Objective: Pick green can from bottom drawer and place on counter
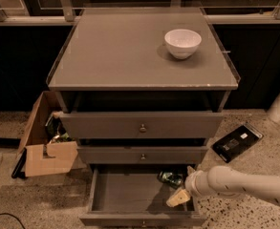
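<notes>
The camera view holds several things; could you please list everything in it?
counter: one, grey, cabinet top
bowl: one, white, on counter, back right
upper drawers: two, grey, under counter
bottom drawer: one, grey, pulled open
green can: one, dark green, bottom drawer, back right
cardboard box: one, brown, floor left
flat device: one, black, floor right
arm: one, white, from the right
gripper: one, pale, over bottom drawer's right side, beside green can
</notes>
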Controlling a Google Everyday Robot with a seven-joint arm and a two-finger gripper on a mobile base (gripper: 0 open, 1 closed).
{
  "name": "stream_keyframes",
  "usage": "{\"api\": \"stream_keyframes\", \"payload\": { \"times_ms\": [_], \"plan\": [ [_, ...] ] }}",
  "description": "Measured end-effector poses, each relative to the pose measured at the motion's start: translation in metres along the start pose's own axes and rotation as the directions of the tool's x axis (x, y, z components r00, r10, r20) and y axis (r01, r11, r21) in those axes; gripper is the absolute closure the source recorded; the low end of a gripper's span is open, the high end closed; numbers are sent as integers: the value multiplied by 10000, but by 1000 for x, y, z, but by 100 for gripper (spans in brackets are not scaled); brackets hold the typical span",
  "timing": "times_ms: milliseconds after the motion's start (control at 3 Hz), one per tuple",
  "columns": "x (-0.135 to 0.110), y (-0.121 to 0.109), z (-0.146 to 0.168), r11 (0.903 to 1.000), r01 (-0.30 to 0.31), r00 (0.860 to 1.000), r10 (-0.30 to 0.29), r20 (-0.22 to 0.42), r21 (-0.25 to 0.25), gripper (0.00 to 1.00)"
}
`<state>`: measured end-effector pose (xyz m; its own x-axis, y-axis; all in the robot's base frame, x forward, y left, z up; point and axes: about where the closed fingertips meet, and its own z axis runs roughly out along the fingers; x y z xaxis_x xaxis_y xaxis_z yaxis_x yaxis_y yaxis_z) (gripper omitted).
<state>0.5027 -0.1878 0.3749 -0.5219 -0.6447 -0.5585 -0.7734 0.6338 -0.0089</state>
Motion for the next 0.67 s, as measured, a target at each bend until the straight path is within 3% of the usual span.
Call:
{"api": "stream_keyframes", "payload": {
  "times_ms": [667],
  "plan": [
    [8, -4, 13, 10000, -1, 9998, 3, 210, -95, 0]
  ]
}}
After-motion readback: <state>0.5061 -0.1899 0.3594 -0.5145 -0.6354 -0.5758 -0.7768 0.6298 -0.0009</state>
